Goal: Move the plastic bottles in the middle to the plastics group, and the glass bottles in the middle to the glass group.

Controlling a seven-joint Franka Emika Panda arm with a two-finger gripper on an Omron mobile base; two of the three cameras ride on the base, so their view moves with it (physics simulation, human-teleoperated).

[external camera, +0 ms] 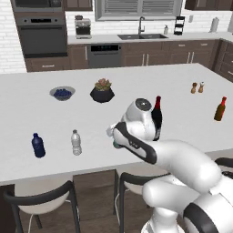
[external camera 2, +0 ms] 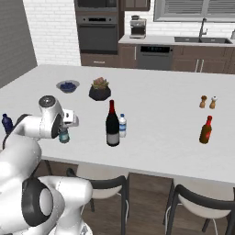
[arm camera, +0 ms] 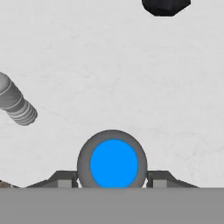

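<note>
Gripped in the end effector (arm camera: 113, 186), one plastic bottle (arm camera: 113, 162); one glass bottle (external camera 2: 112, 125) stands mid-counter.

No legible text, brand, number or sign appears on any surface. The label on the pale-capped water bottle (external camera 2: 122, 125), at 3 o'clock beside the dark glass bottle (external camera 2: 112, 125), is a plain blue band without readable characters. The clear bottle (external camera: 76, 143) has no label. The oven (external camera: 40, 27) panel at 11 o'clock shows no readable digits.
</note>
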